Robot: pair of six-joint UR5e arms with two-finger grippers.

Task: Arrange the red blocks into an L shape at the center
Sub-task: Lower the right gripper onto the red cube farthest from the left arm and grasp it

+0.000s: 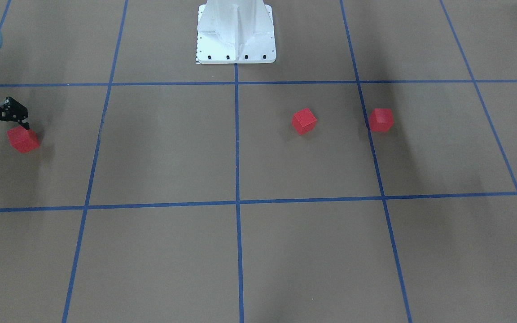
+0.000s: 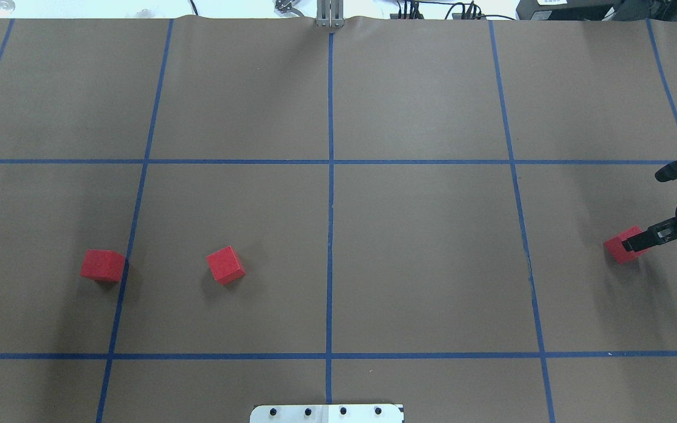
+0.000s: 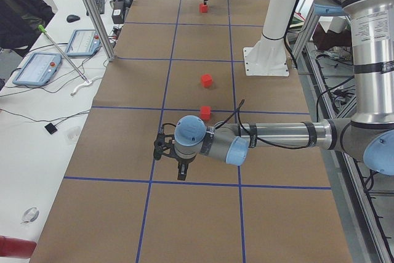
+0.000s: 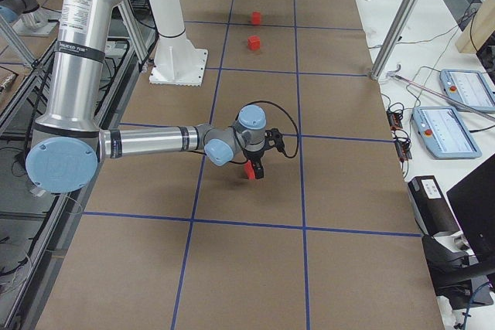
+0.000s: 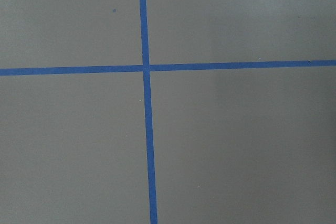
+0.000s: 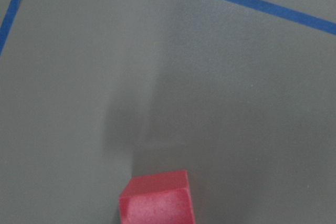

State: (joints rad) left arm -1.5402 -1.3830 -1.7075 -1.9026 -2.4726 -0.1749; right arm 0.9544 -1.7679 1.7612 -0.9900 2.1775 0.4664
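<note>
**Right arm at pick-up.** My right jaws hang at the nearest red block [image 2: 623,247], far out on the right of the bench [image 2: 421,264]. They are wide open. The right wrist view shows that block at its lower edge. Only the overhead shows the center [image 2: 331,258] lying leftward. Beyond it are a second red block [image 2: 225,265] and a third red block [image 2: 103,265], both nearer my left jaws, which are wide open too.

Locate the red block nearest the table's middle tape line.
In the overhead view, the red block sits in the robot's left half, between the middle tape line and a second red block farther left.
</note>
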